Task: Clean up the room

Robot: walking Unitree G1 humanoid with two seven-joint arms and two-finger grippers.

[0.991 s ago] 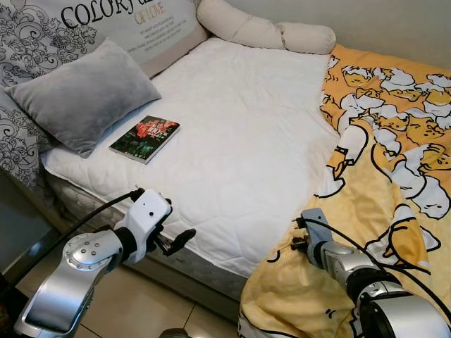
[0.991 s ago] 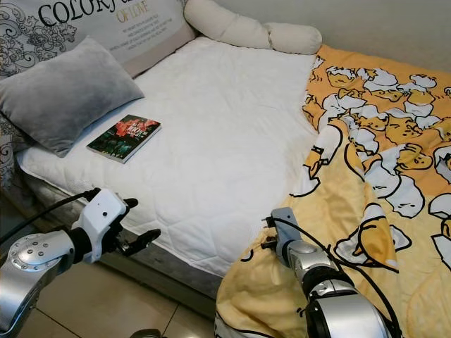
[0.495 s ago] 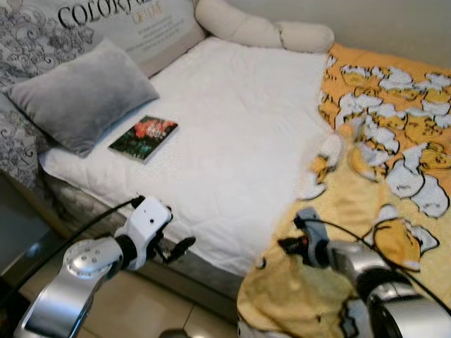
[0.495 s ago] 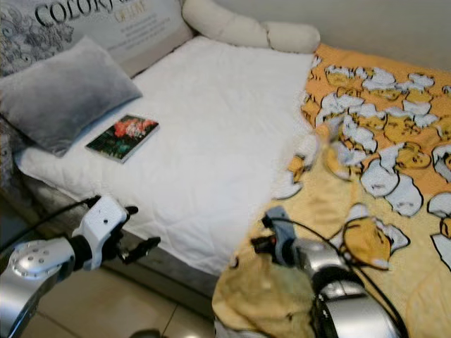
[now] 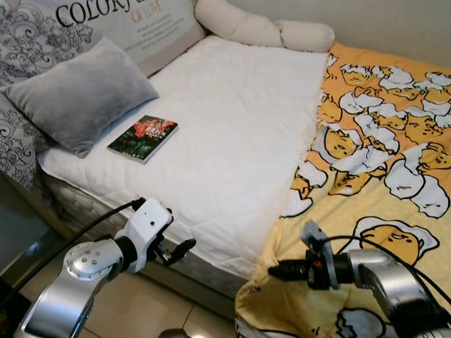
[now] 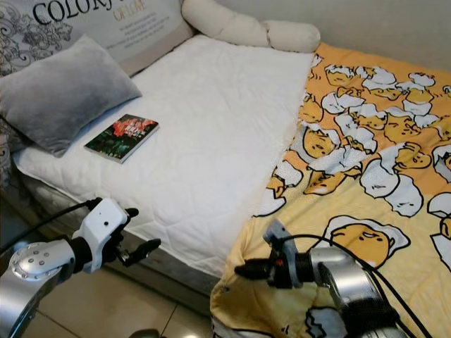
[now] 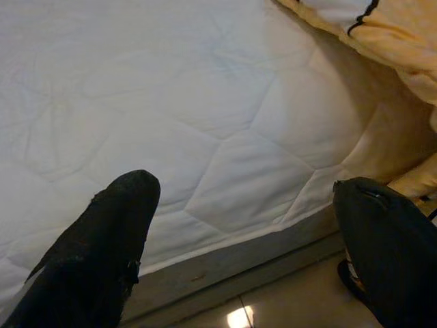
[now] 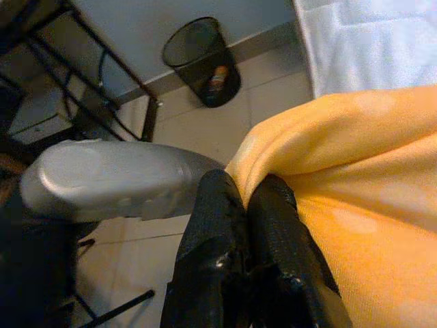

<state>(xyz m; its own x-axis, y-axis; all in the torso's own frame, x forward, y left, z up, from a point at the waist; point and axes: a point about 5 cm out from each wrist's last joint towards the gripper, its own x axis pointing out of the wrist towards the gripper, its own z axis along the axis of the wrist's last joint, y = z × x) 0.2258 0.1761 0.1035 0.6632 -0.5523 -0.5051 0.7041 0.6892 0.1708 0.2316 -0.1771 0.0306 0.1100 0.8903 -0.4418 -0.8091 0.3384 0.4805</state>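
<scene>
A yellow blanket (image 5: 384,141) printed with cartoon figures covers the right half of the bed and hangs over its near edge. My right gripper (image 5: 276,270) is shut on the blanket's hem at the front corner; in the right wrist view the black fingers (image 8: 218,219) pinch the orange fabric (image 8: 355,178). My left gripper (image 5: 180,250) hovers open in front of the mattress's near side, nothing between its fingers (image 7: 116,225). On the white quilted mattress (image 5: 232,120) lies a dark book (image 5: 143,137) next to a grey pillow (image 5: 81,95).
A cream bolster (image 5: 264,29) and a printed cushion (image 5: 134,21) line the head of the bed. A black mesh waste bin (image 8: 201,61) and a dark metal frame (image 8: 61,82) stand on the tiled floor (image 5: 134,310) by the bed.
My right gripper has drawn the blanket's hem up; the bunched fabric now lies flatter and reaches further left over the mattress. The left arm has hardly moved.
</scene>
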